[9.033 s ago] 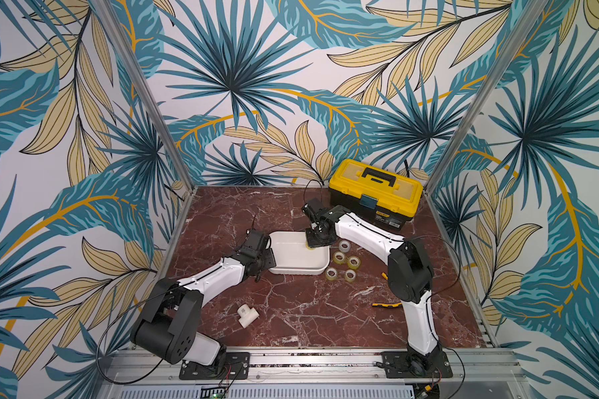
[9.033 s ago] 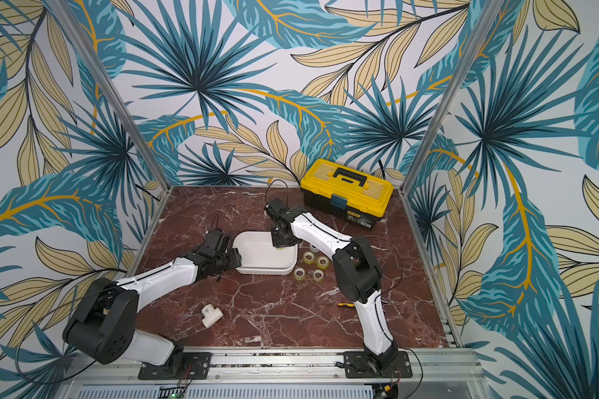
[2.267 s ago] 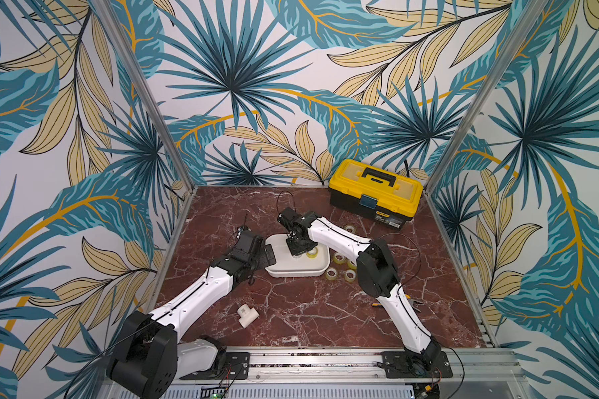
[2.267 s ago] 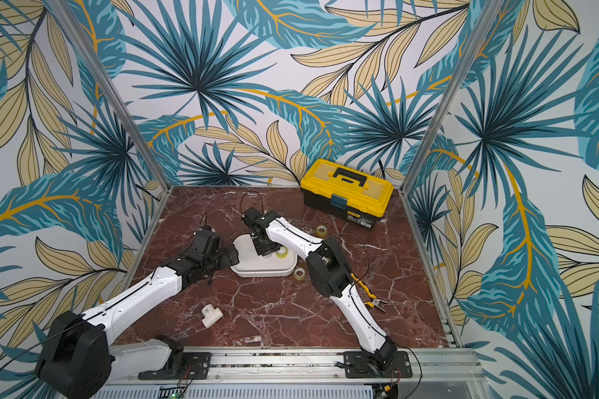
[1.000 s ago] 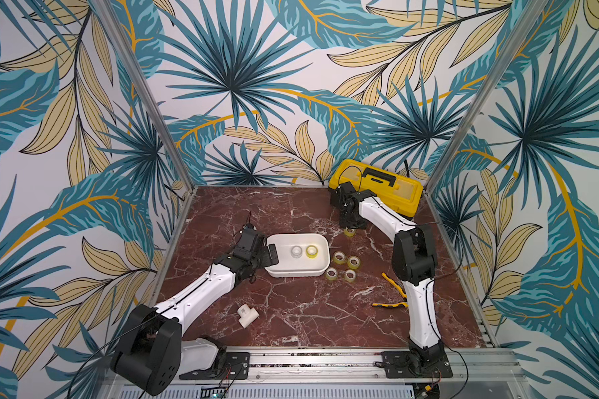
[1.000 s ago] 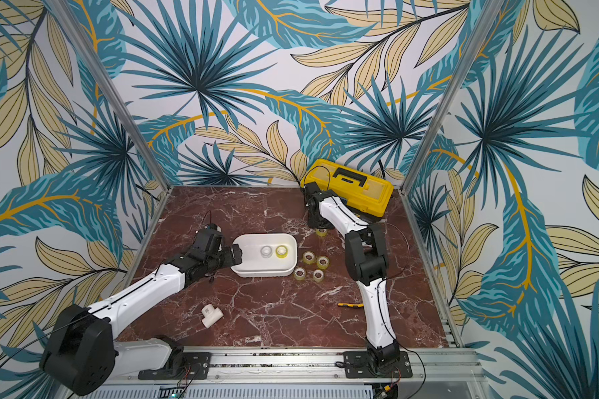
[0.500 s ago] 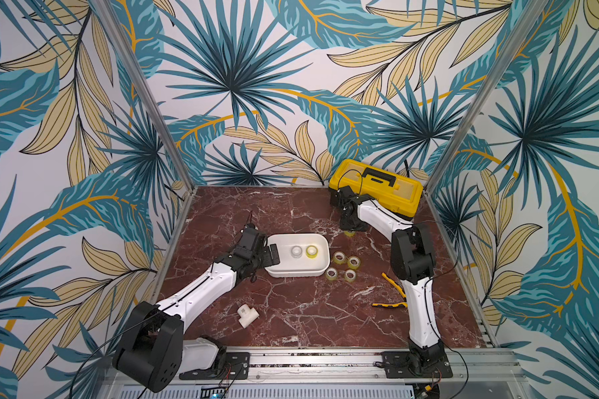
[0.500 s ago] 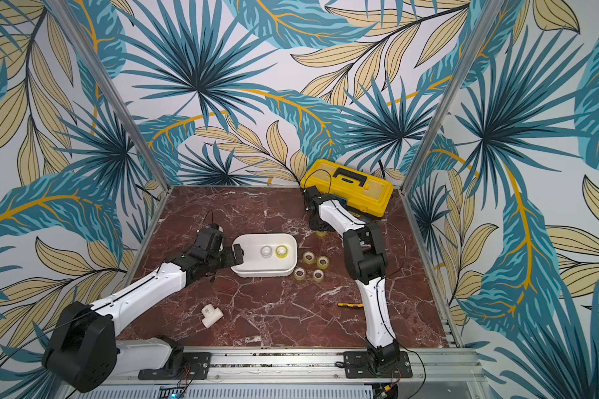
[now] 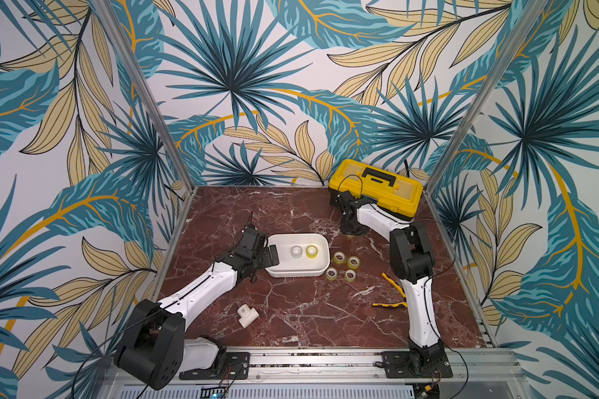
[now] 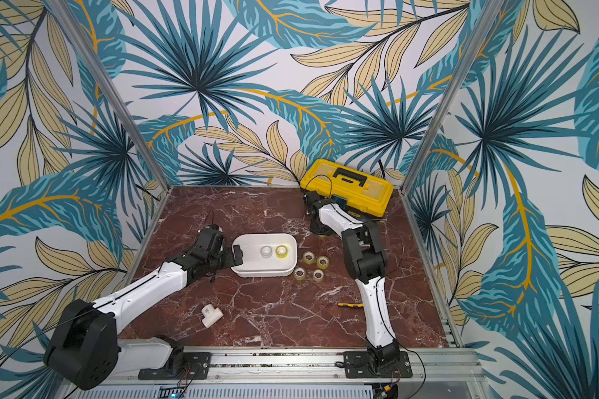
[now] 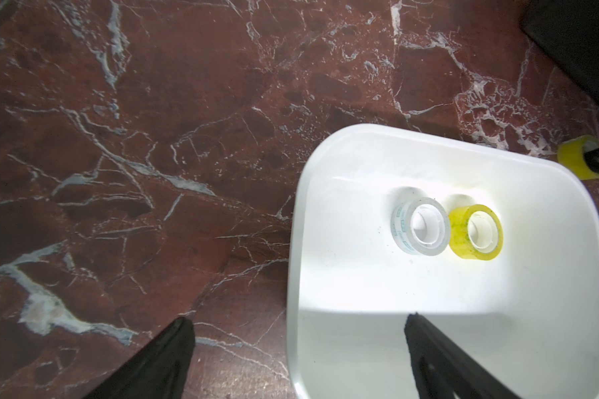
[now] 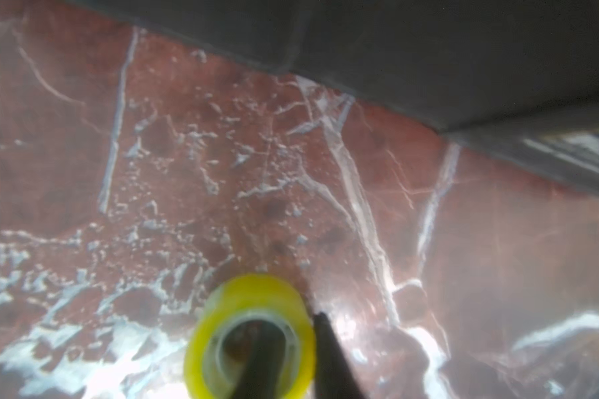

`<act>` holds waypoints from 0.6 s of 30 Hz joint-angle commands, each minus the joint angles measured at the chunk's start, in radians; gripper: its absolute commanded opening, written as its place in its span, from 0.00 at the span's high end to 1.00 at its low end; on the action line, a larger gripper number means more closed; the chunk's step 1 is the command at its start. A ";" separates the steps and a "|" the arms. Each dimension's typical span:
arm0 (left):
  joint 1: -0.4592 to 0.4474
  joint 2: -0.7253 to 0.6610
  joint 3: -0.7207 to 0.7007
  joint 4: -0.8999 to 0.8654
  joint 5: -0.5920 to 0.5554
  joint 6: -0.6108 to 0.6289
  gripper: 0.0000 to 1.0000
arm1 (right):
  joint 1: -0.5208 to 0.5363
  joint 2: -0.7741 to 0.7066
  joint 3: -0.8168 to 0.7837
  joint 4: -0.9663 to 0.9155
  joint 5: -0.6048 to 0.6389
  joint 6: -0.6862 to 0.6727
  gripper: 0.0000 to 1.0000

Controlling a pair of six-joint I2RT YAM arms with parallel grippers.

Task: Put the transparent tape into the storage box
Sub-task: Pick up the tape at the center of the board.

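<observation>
R gripper (image 12: 287, 323) is pinching a yellow tape roll (image 12: 249, 297) by its wall. One jaw is sitting inside the core, the other is pressing on the outside, so the jaws are nearly together. The roll is lying hole-up, low over the table (image 12: 222, 155); can't tell if it's touching. The toolbox (image 9: 377, 188) is standing close beyond the R jaws.

L gripper (image 11: 296, 319) is standing spread wide, gripping nothing. The tub (image 11: 325, 165) rim is running between its jaws, w/ one jaw over bare table and the other over the tub floor. Ahead of the inner jaw, 2 rolls are lying flat in the tub, a small gap between them: a grey-white roll (image 11: 400, 221) & a yellow-tinted roll (image 11: 457, 235).

In both top views, 4 more rolls (image 9: 339, 257) (image 10: 308, 256) are sitting clustered on the table just beside the tub's far end from the L jaws, apart from both grippers.
</observation>
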 commanded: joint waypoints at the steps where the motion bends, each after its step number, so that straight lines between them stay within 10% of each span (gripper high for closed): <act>1: 0.007 0.012 0.025 -0.024 -0.045 0.021 0.00 | -0.007 -0.013 -0.067 0.007 -0.022 0.026 1.00; 18: 0.000 0.126 0.006 0.077 -0.013 0.002 0.13 | 0.094 -0.179 -0.015 -0.032 -0.079 -0.051 1.00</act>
